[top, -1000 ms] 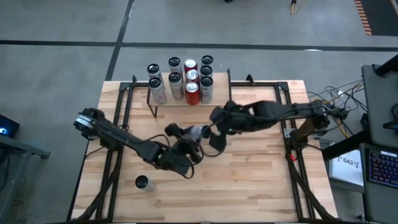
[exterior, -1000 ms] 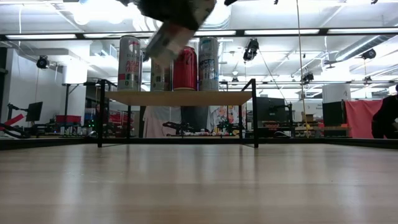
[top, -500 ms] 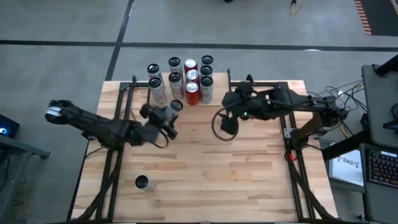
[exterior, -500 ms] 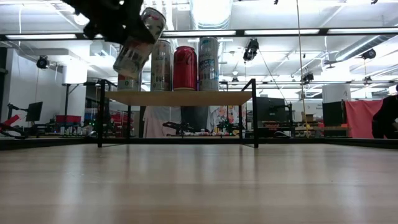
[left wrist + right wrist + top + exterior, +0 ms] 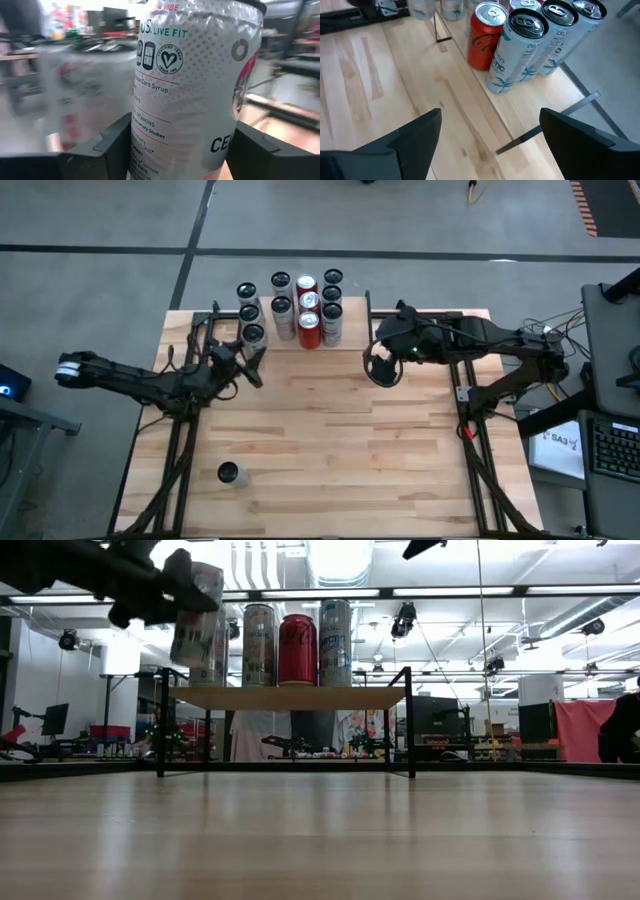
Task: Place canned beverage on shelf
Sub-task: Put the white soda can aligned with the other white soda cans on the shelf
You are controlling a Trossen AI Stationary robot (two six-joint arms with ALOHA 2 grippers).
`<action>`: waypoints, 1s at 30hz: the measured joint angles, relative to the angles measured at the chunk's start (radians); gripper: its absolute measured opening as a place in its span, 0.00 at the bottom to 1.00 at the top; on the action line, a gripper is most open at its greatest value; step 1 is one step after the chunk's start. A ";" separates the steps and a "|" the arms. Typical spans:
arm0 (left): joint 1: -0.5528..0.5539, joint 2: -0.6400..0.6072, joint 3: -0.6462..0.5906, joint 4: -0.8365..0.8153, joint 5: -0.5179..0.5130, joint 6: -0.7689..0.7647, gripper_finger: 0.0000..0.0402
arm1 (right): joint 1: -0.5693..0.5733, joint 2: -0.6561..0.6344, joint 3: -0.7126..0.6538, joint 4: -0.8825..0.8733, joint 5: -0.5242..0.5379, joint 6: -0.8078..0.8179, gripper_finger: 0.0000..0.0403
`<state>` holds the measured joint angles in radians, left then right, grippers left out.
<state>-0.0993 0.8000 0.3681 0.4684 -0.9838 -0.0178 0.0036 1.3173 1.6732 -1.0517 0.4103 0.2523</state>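
Observation:
My left gripper (image 5: 248, 352) is shut on a silver can (image 5: 253, 334) at the left near corner of the shelf (image 5: 290, 697). In the low view the can (image 5: 197, 620) stands nearly upright by the shelf's left end. Whether its base touches the board, I cannot tell. Several silver cans and three red cans (image 5: 309, 328) stand on the shelf. My right gripper (image 5: 380, 367) is open and empty, just right of the shelf's near right corner. It looks down on the red cans (image 5: 487, 35) and the silver cans beside them. My left gripper pinches the silver can's side wall (image 5: 150, 145) between its two fingers (image 5: 112, 147), one on either side. The fingers come about level from the table's left and lie across the can. The can stands nearly upright in the hold, its top up, clear of the table.
Another can (image 5: 230, 473) stands alone on the table near its left front. The shelf's thin black legs (image 5: 161, 725) stand at the table's far edge. The table's middle and near right are bare wood.
My left gripper has carried the silver can from the table's middle toward the far left, up to the shelf's left end. The can has turned from steeply tilted to nearly upright. My right gripper has drawn back toward the table's far right.

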 joint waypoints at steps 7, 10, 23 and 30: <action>0.078 0.000 -0.017 0.013 0.002 0.010 0.58 | 0.000 -0.050 -0.077 0.062 0.001 0.011 0.81; 0.106 0.014 -0.018 0.023 0.000 0.004 0.58 | 0.000 -0.051 -0.080 0.066 0.001 0.017 0.81; 0.198 0.075 -0.011 0.074 0.000 -0.068 0.58 | 0.000 -0.046 -0.086 0.072 0.009 0.008 0.81; 0.233 0.098 -0.011 0.116 -0.001 -0.099 0.58 | 0.000 -0.046 -0.099 0.096 0.009 -0.004 0.81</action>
<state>0.1334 0.8979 0.3573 0.5848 -0.9852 -0.1168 0.0036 1.2716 1.5742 -0.9554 0.4195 0.2478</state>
